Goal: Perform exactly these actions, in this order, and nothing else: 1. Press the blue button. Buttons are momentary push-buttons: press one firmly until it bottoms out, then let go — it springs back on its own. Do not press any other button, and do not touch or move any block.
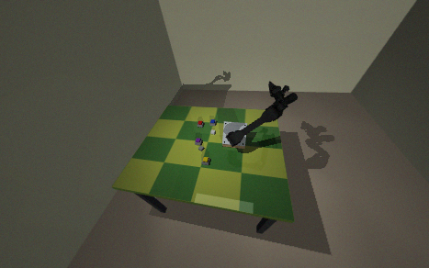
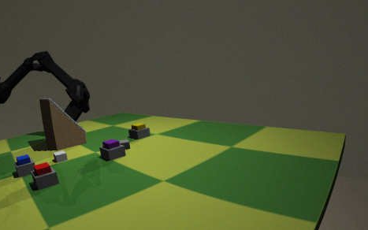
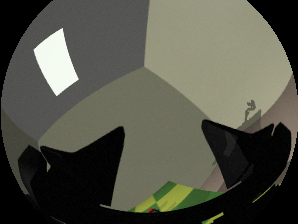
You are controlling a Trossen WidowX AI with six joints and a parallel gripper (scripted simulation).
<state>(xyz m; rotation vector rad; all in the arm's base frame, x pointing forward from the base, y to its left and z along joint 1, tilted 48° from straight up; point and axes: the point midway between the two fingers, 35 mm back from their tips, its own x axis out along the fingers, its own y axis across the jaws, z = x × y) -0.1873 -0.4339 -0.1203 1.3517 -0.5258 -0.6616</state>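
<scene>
The blue button (image 1: 213,122) (image 2: 23,159) sits in a grey housing on the checkered table, beside the red button (image 1: 200,123) (image 2: 42,168) (image 3: 152,211). Its cap stands up above the housing. My gripper (image 1: 279,87) (image 3: 164,127) is open, with nothing between its fingers. It is raised high, well away from the blue button, and the wrist view looks mostly at walls. In the exterior view the gripper is at the left edge and hard to make out. The blue button cannot be made out in the wrist view.
A wedge with a pale sloped panel (image 1: 229,128) (image 2: 64,131) stands beside the arm. A white block (image 1: 213,132) (image 2: 60,156) lies near the blue button. A purple button (image 1: 198,141) (image 2: 111,144), a grey block (image 1: 201,148) (image 2: 124,144) and a yellow button (image 1: 206,160) (image 2: 139,127) are farther along.
</scene>
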